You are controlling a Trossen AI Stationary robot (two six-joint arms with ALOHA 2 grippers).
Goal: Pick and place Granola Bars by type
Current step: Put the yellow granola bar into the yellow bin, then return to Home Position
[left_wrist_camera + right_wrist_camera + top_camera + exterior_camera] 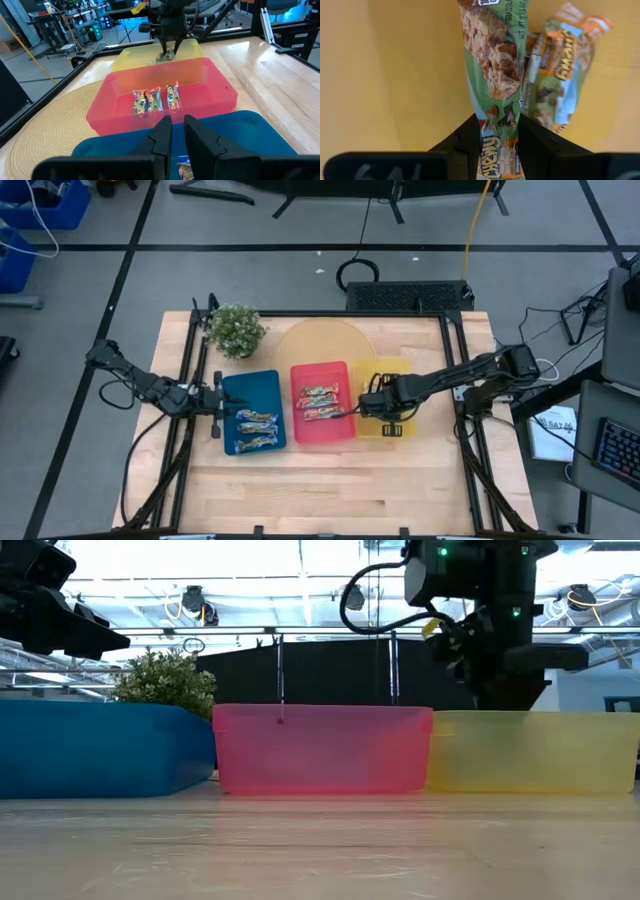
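Observation:
My right gripper point(372, 404) point(500, 132) hangs over the yellow tray point(400, 370), shut on a green-and-orange granola bar point(495, 60). The same gripper and bar point(163, 56) show in the left wrist view. A second bar of that kind point(560, 75) lies on the yellow tray's floor. Three red-green bars point(318, 402) point(155, 100) lie in the red tray point(320, 367). Blue-silver bars point(255, 430) lie in the blue tray point(250, 385). My left gripper point(215, 398) point(178, 131) waits at the blue tray's left edge, slightly open and holding nothing. My right gripper pinches the green-and-orange bar near one end point(499, 125) between its two fingers, coming from above and pointing down. The fingers lie across the wrapper's width. The bar sticks out sideways from the fingers inside the yellow tray; whether it touches the floor I cannot tell.
The three trays stand side by side in the table's middle, partly on a round woven mat point(320, 340). A small potted plant point(235, 330) stands behind the blue tray. Bare wood lies in front of the trays point(320, 490). A black frame runs along the table's edges.

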